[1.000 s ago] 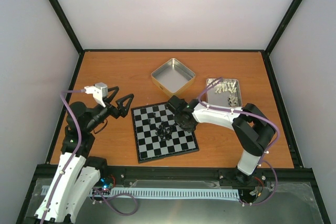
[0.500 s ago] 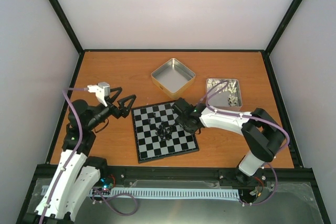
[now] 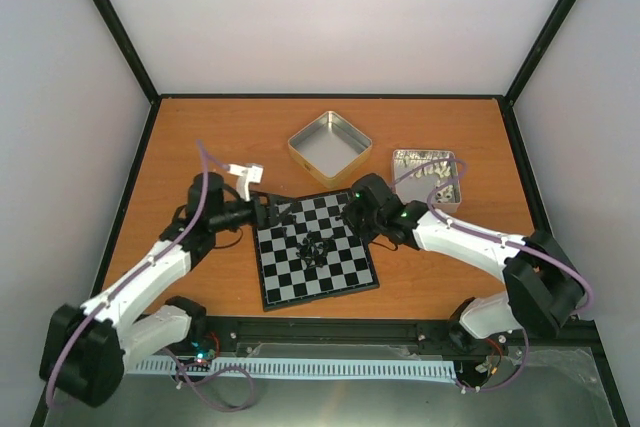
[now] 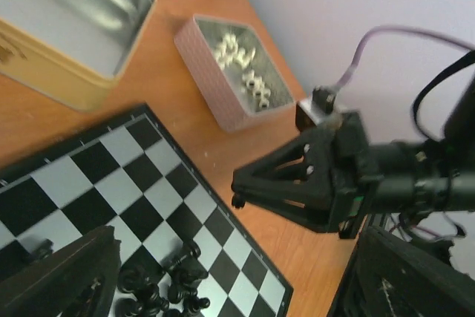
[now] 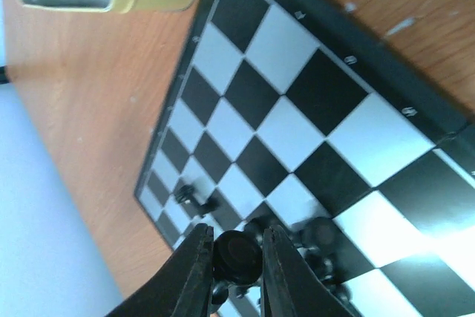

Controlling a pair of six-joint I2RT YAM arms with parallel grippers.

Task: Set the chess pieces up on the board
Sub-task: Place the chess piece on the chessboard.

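The board lies in the middle of the table with a heap of black chess pieces on its centre squares. One piece lies toppled by itself near the board's left edge. My right gripper is shut on one black chess piece, held off the board surface. In the top view this gripper hangs at the board's back right side. My left gripper is over the board's back left corner. Its jaws stand wide open and empty, with the heap beyond the fingers.
An empty gold tin stands behind the board. A tin of pale pieces sits at the back right, beside the right arm. Orange table lies to the left of the board and behind it.
The left arm has swung right, from beside the board to over its back left corner. The right gripper has risen, carrying a piece.
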